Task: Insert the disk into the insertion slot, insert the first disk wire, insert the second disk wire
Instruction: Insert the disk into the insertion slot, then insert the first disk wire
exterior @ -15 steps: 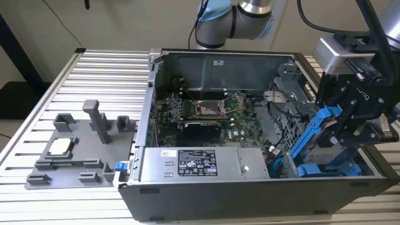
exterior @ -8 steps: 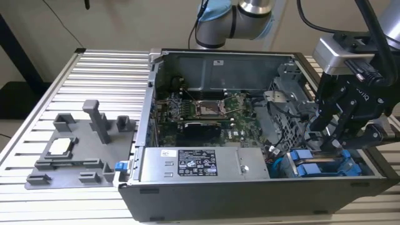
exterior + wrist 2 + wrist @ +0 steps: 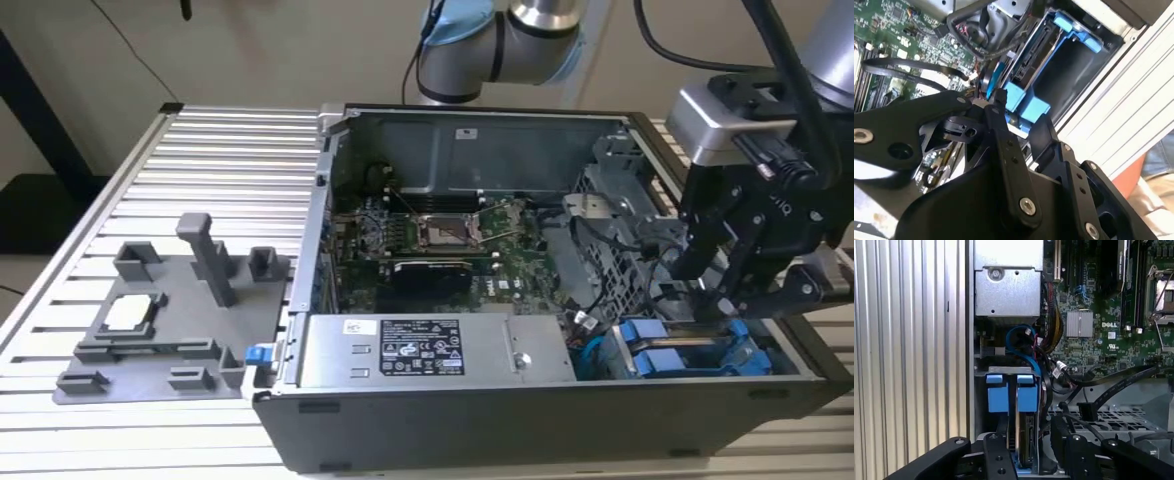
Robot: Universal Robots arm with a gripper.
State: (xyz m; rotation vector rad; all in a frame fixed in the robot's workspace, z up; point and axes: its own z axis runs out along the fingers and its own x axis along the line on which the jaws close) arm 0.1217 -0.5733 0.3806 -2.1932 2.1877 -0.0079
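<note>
Just beside the silver power-supply box, whose side carries a black-and-white printed label, the disk stands edge-on in the insertion slot of the grey cage. Its blue end is level with the other blue carrier alongside. The gripper hangs over the cage end farthest from the box, its black fingers parted on either side of the disk, with no grip on it discernible. White lettering marks the green board near the box.
</note>
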